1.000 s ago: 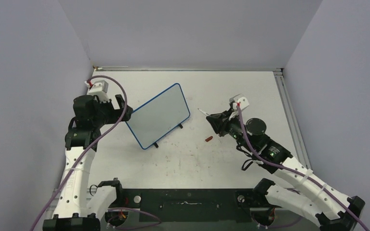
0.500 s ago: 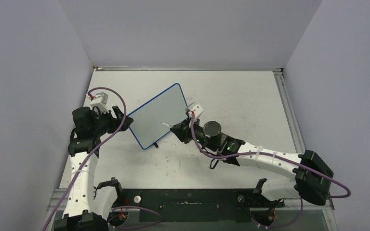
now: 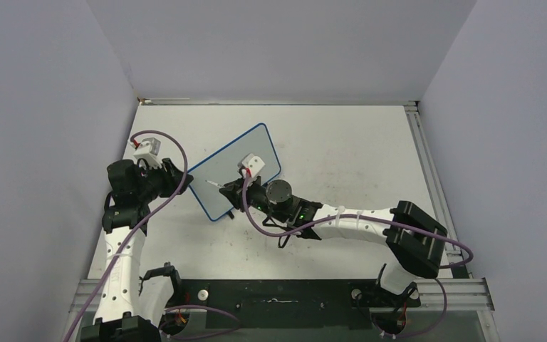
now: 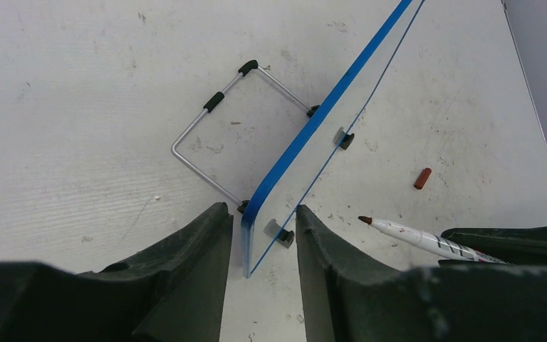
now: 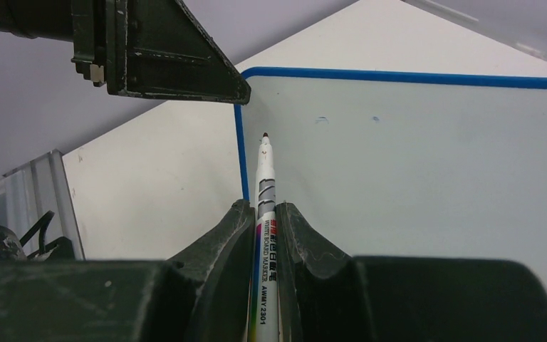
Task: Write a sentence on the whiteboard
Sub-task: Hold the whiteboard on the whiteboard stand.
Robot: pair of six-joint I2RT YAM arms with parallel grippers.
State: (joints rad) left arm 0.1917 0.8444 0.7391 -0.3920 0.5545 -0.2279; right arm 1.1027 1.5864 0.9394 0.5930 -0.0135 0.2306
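Note:
The whiteboard [image 3: 236, 169], white with a thin blue frame, stands tilted on its wire stand [image 4: 206, 128]. My left gripper [image 3: 180, 176] straddles the board's left corner [image 4: 260, 210], jaws open: one finger lies against the front face and a small gap remains at the back. My right gripper [image 3: 232, 191] is shut on a white board marker [image 5: 265, 187]. The marker's dark red tip [image 5: 265, 135] points at the board's face [image 5: 413, 157] near its left edge, just short of it. The sentence is not in view; the face shows only two faint specks.
The marker's red cap [image 4: 422, 178] lies on the tabletop to the right of the board. My left finger [image 5: 178, 64] hangs just above the marker tip in the right wrist view. Grey walls enclose the table on three sides.
My right arm has swung left with the marker, from right of the board to in front of its left part. My left gripper has sunk a little at the board's corner and its jaws have narrowed.

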